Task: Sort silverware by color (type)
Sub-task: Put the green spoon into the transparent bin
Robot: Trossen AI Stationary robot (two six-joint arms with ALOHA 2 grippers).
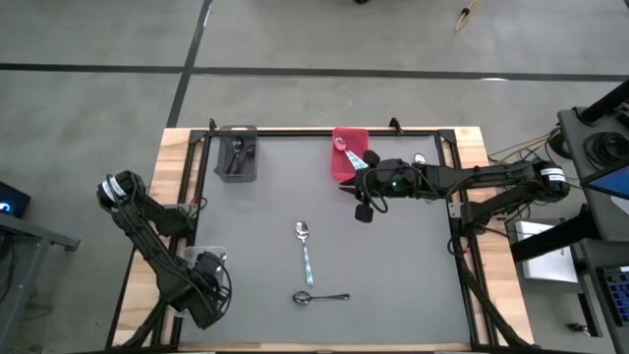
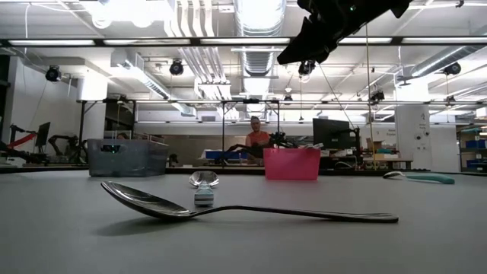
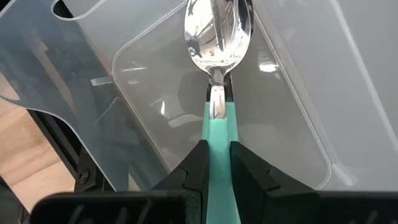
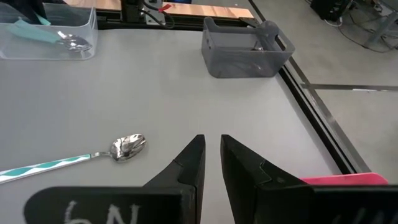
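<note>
Your left gripper (image 3: 216,163) pinches a teal spoon (image 3: 217,37) over the clear bin (image 3: 292,118); your right gripper (image 4: 212,163) hangs nearly closed, empty. Three spoons (image 1: 306,251) remain on the table (image 1: 413,265).

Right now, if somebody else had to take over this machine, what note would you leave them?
Left gripper: jaws shut on a teal-handled spoon over the clear bin, near the table's left front corner.
Right gripper: nothing held, jaws nearly shut, beside the red bin.
Done: spoons already lie in the grey bin, red bin and clear bin.
Left: a striped-handled spoon, a dark spoon and a teal-handled spoon on the table.
</note>
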